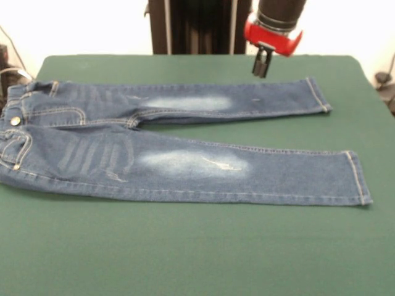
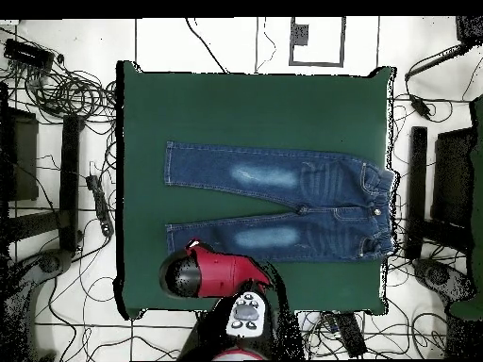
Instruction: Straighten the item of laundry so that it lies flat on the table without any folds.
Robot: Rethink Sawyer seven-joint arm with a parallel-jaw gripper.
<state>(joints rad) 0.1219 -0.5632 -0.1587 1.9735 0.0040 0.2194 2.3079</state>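
The item of laundry (image 1: 179, 145) is a small pair of blue jeans lying spread on the green table (image 1: 185, 253). In the front view its waistband is at the left and both legs run to the right, slightly apart, with pale thigh patches. In the overhead view the jeans (image 2: 283, 200) lie across the middle of the table (image 2: 245, 104). My gripper (image 1: 261, 69) hangs above the table's far side, over the far leg near its cuff, not touching the cloth. Its fingers look shut with nothing held. From overhead, the red arm (image 2: 222, 273) hides the gripper.
Cables (image 2: 66, 90) and dark stands (image 2: 420, 189) ring the table on the floor. Some dark gear (image 1: 6, 68) sits at the front view's left edge near the waistband. Green cloth shows around the jeans except at the waistband, widest on the near side in the front view.
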